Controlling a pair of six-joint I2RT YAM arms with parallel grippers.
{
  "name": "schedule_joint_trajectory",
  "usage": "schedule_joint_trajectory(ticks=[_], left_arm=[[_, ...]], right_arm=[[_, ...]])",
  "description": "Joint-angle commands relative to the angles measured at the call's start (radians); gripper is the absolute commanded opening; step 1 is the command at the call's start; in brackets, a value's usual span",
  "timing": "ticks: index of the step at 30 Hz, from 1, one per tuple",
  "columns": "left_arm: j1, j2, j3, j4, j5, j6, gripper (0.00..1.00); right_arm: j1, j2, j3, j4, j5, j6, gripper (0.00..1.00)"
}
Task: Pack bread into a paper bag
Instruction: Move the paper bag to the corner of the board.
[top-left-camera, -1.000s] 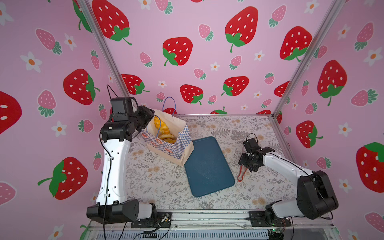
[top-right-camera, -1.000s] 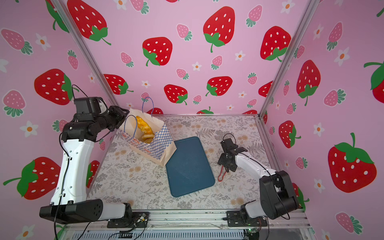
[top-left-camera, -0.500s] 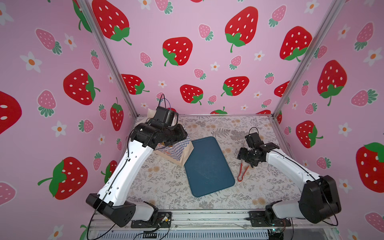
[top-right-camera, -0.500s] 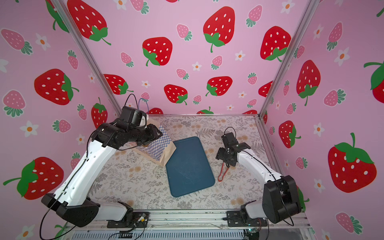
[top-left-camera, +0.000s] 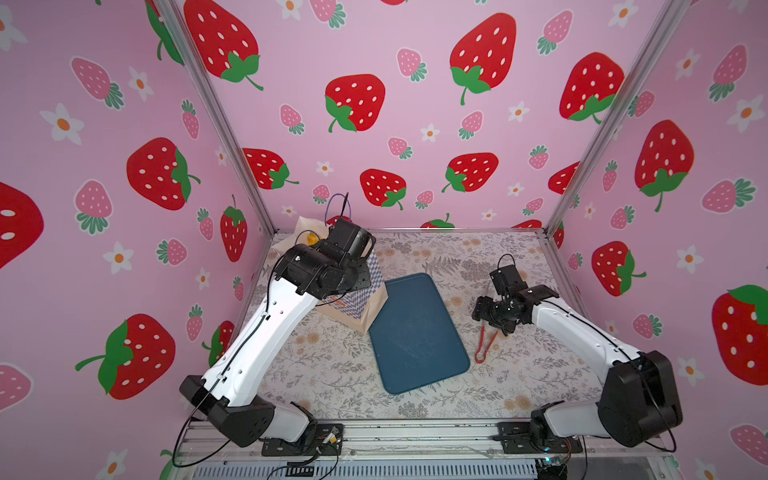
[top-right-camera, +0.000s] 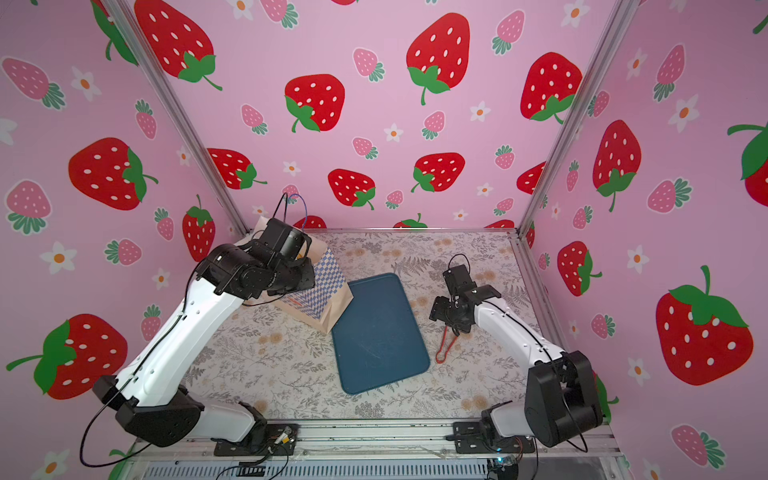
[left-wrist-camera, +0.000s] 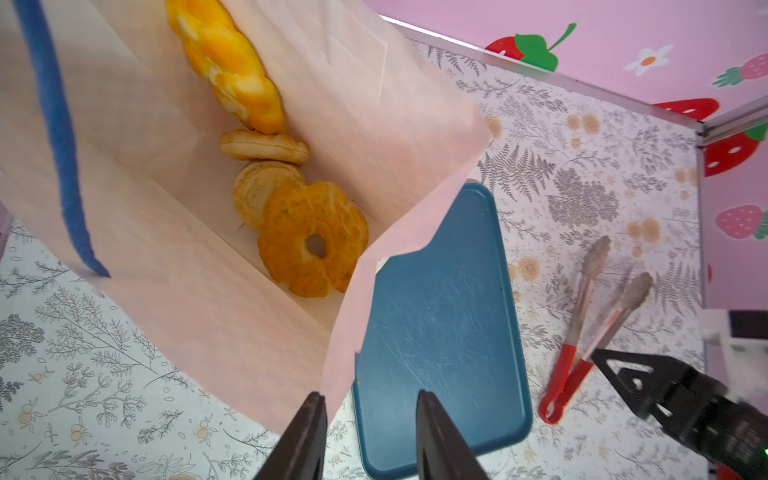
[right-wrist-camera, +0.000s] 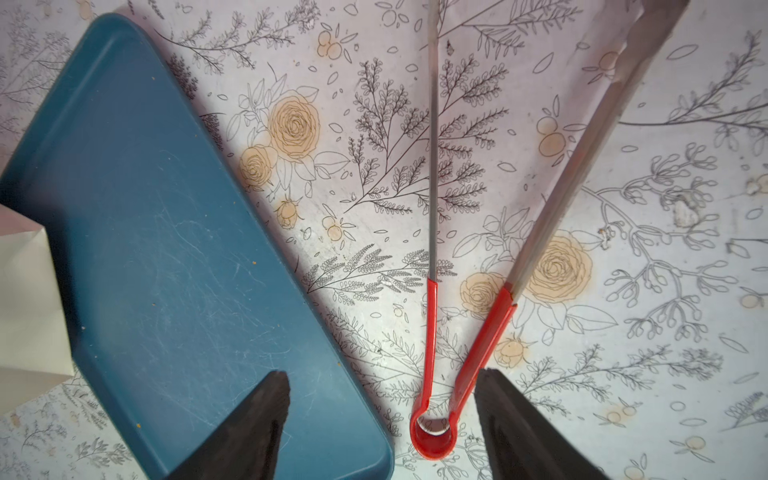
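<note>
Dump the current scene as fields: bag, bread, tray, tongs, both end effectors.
paper bag: upright, mouth open, next to tray
bread: four pieces, all inside bag
tray: no bread on it
tongs: flat on table, not held
left end effector: open, at bag rim
right end effector: open, over tongs' red handle
</note>
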Motion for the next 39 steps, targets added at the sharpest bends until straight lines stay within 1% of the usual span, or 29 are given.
schedule_joint_trajectory(ticks=[1, 5, 6, 7, 8, 9, 12, 15, 17, 22, 26, 28, 31, 34, 39], left_arm=[[-0.012, 0.047, 0.055, -0.017, -0.115, 0.077, 0.4], [-0.012, 0.111, 0.086, -0.016, -0.159, 0.122, 0.4], [-0.012, 0.131, 0.091, -0.013, -0.158, 0.133, 0.35], [-0.013, 0.148, 0.097, -0.012, -0.162, 0.141, 0.23], [-0.012, 0.163, 0.103, -0.011, -0.164, 0.148, 0.09], [-0.011, 0.182, 0.117, -0.021, -0.187, 0.148, 0.0], [0.001, 0.237, 0.164, -0.053, -0.244, 0.159, 0.0], [0.042, 0.277, 0.195, -0.07, -0.271, 0.18, 0.0], [0.077, 0.288, 0.2, -0.055, -0.282, 0.199, 0.0], [0.212, 0.324, 0.221, -0.011, -0.272, 0.261, 0.0], [0.273, 0.375, 0.316, 0.019, -0.302, 0.331, 0.0], [0.304, 0.422, 0.397, 0.021, -0.269, 0.347, 0.0], [0.333, 0.504, 0.506, 0.011, -0.207, 0.335, 0.0], [0.331, 0.576, 0.59, 0.033, -0.141, 0.331, 0.0], [0.331, 0.736, 0.837, -0.01, -0.025, 0.303, 0.0]], right_arm=[[0.0, -0.053, 0.011, -0.03, -0.008, -0.012, 0.75], [0.0, -0.083, 0.002, -0.039, -0.004, -0.013, 0.76], [0.0, -0.088, 0.002, -0.044, 0.0, -0.013, 0.75], [0.0, -0.092, 0.004, -0.046, 0.001, -0.015, 0.76], [-0.001, -0.093, 0.005, -0.049, 0.005, -0.014, 0.76], [0.0, -0.093, 0.007, -0.054, 0.009, -0.013, 0.76], [-0.001, -0.097, 0.008, -0.061, 0.011, -0.012, 0.76], [-0.001, -0.101, 0.008, -0.071, 0.013, -0.006, 0.76], [-0.002, -0.107, 0.007, -0.075, 0.022, -0.003, 0.76], [-0.002, -0.117, 0.008, -0.079, 0.029, 0.002, 0.76], [-0.002, -0.117, 0.007, -0.081, 0.038, 0.01, 0.76], [-0.002, -0.109, 0.008, -0.081, 0.038, 0.014, 0.76], [-0.001, -0.099, 0.013, -0.08, 0.037, 0.02, 0.76], [-0.002, -0.089, 0.016, -0.078, 0.041, 0.028, 0.76], [-0.002, -0.081, 0.01, -0.078, 0.049, 0.045, 0.76]])
